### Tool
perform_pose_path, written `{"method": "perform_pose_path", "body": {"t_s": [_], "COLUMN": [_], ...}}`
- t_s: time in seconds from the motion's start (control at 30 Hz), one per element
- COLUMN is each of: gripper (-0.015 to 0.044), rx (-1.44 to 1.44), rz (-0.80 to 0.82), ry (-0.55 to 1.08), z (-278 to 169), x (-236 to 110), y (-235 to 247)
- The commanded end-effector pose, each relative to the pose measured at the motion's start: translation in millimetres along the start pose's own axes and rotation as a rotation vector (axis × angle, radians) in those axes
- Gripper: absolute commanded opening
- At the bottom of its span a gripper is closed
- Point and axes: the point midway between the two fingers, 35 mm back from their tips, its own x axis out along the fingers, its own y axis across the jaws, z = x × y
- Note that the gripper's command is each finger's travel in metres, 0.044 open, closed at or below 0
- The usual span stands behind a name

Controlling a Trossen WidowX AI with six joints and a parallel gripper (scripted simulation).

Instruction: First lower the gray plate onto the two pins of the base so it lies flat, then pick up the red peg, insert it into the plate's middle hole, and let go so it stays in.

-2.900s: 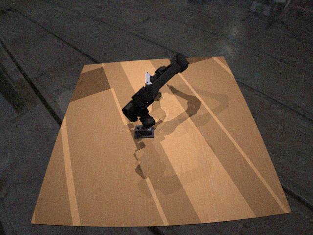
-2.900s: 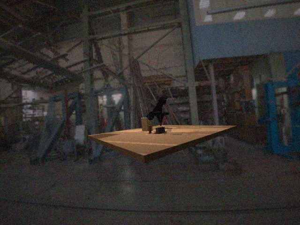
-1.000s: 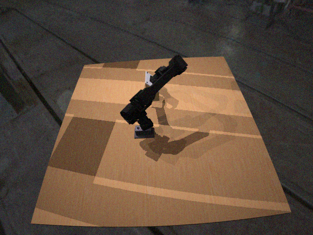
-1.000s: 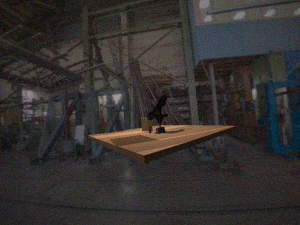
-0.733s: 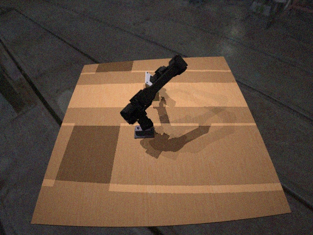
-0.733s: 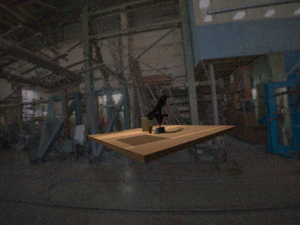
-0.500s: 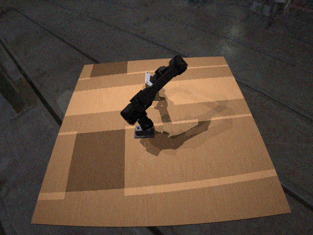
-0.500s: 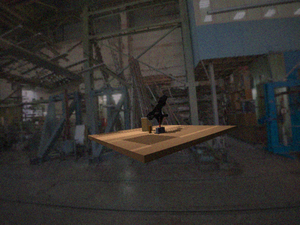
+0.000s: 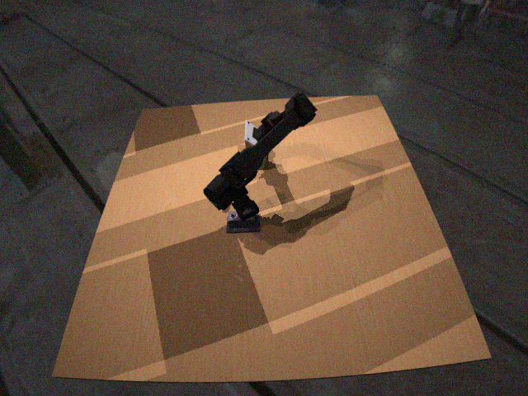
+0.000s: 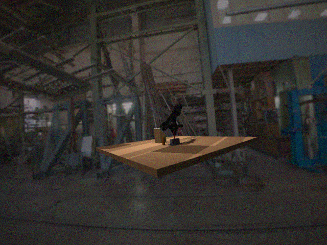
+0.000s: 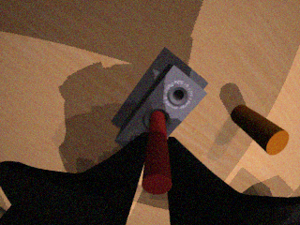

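Note:
My gripper [image 11: 157,140] [image 10: 174,130] points down over the base, shut on the red peg [image 11: 157,161] [image 10: 174,135]. The peg's lower end meets the plate at its middle hole. How deep it sits is hidden. The gray plate [image 11: 136,128] [image 9: 233,215] lies on top of the dark base [image 11: 141,91] [image 9: 242,225] [image 10: 174,142]. One end hole with a ring around it shows in the wrist view. The plate's other end is partly hidden behind my fingers. In the top view the arm hides the peg.
An orange-brown cylinder [image 11: 260,130] [image 10: 163,140] stands beside the base, to the right in the wrist view. A tan block [image 10: 157,135] stands further left in the exterior view. A white plate-like part [image 9: 249,133] shows behind the arm in the top view.

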Motion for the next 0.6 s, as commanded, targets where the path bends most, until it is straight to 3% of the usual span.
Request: {"method": "perform_pose_path", "body": {"t_s": [0.0,0.57], "gripper": [0.0131,0.0150], "rx": [0.000,0.009], "rz": [0.000,0.005], "ry": [0.000,0.002], "z": [0.0,0.3], "x": [-0.1,-4.8], "y": [0.0,-0.6]}}
